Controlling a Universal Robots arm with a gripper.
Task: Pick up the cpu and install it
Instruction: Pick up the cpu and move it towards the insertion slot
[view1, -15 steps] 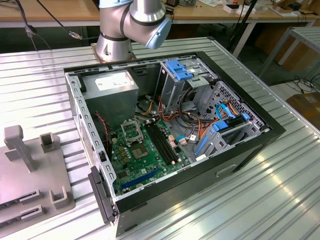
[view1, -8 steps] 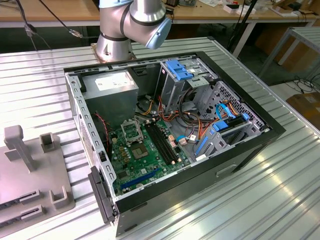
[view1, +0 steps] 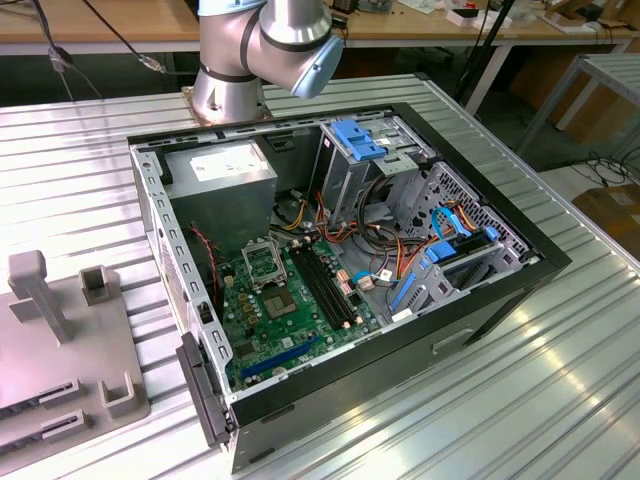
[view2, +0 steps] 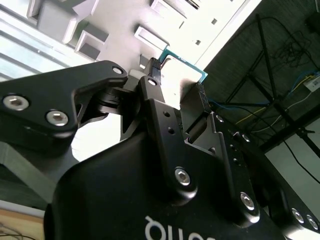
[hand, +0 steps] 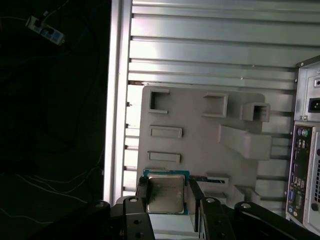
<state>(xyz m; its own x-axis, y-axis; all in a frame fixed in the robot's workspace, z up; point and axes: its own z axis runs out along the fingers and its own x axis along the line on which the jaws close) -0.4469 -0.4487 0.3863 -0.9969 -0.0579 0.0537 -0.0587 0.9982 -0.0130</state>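
Observation:
The cpu (hand: 165, 195) is a small square chip with a silver-grey top and a teal edge. It sits between the two black fingers (hand: 142, 192) of my gripper (hand: 167, 190), which is shut on it, high above the grey fixture plate (hand: 200, 135). In the second wrist view the cpu (view2: 175, 75) shows its washed-out top face between the fingertips of the gripper (view2: 177, 85). The open computer case (view1: 480, 290) lies on the table with its green motherboard (view1: 300, 320) exposed. The silver socket frame (view1: 262, 262) on the board holds no chip.
The grey fixture plate (view1: 60, 340) with raised blocks lies at the exterior view's left of the case. The arm's base (view1: 230, 90) stands behind the case. Black memory slots (view1: 325, 285), cable bundles (view1: 390, 250) and blue drive brackets (view1: 355, 140) crowd the case interior. The ribbed metal table (view1: 520, 400) ends near the plate.

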